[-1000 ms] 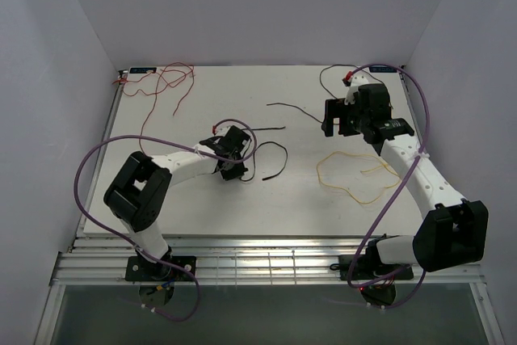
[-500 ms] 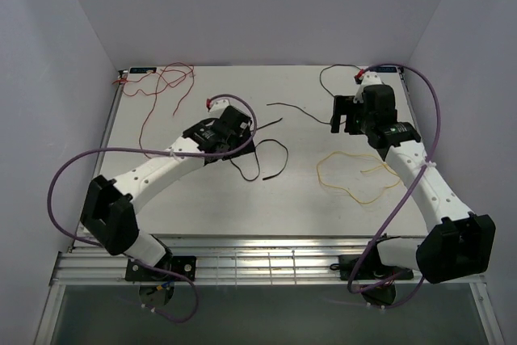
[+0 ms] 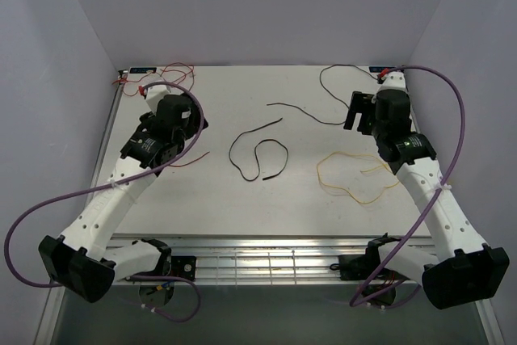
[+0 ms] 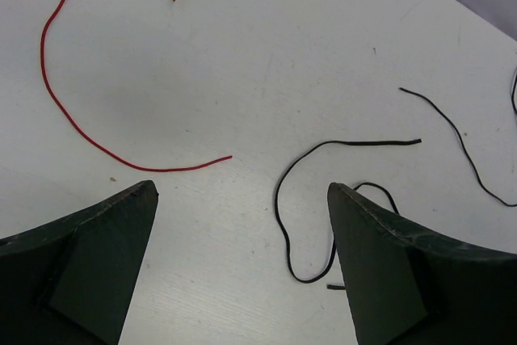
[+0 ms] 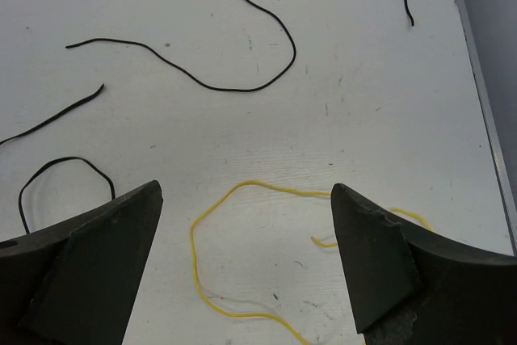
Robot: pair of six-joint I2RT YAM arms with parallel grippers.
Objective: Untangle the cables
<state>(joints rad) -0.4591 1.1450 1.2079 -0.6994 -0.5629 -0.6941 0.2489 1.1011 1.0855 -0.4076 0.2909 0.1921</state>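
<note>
The cables lie apart on the white table [image 3: 291, 199]. A red cable [image 3: 166, 78] tangles at the back left, and its free end [image 4: 161, 170] curves ahead of my left gripper. A looped black cable [image 3: 258, 155] [image 4: 347, 142] lies mid-table. A second black cable [image 3: 303, 112] [image 5: 234, 89] runs toward the back right. The yellow cable [image 3: 355, 177] [image 5: 192, 240] loops at the right. My left gripper [image 3: 194, 123] [image 4: 242, 191] hovers open at the left, holding nothing. My right gripper [image 3: 355, 115] [image 5: 246, 187] hangs open above the yellow cable, also holding nothing.
Thick purple hoses [image 3: 48, 208] loop along both arms. Grey walls close in the table on three sides. The table's metal right edge [image 5: 485, 103] shows in the right wrist view. A slatted rail [image 3: 266, 260] runs along the near edge by the arm bases.
My left gripper has opened and swung back to the left, away from the looped black cable, which stays on the table. My right arm has drawn slightly back and right.
</note>
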